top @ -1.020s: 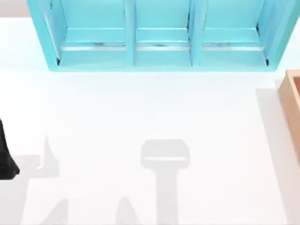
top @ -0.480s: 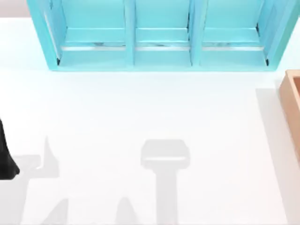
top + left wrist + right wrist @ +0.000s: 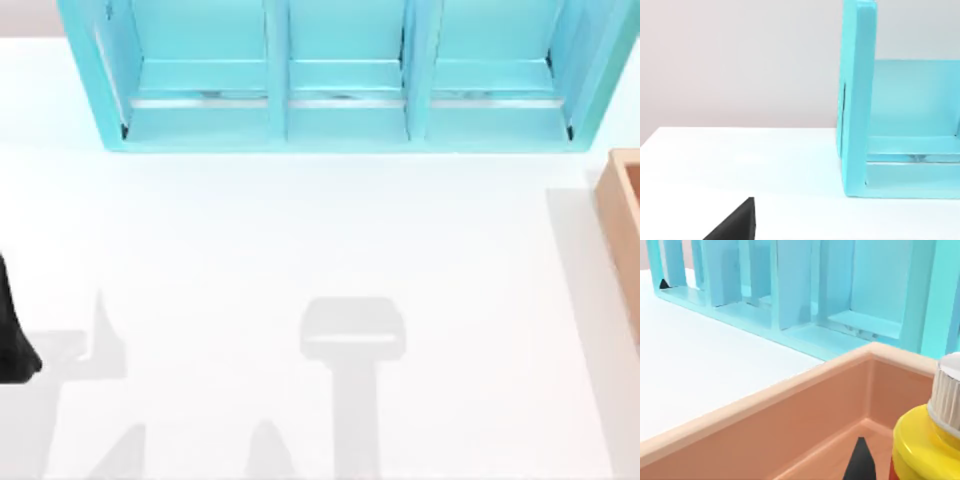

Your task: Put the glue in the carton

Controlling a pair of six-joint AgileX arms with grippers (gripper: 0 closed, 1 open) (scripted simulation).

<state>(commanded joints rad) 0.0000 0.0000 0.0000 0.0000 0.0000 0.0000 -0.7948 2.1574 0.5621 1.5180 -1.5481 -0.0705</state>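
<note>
White table (image 3: 300,240) lies bare; glue (image 3: 925,450) over carton (image 3: 790,415), tool grip unclear.

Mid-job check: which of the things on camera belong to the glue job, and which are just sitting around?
Part of the job:
- small yellow glue bottle with white ribbed cap, over the carton's inside
- tan flat-walled carton, at the table's right edge

Just there:
- big turquoise three-bay cabinet, at the back
- white table
</note>
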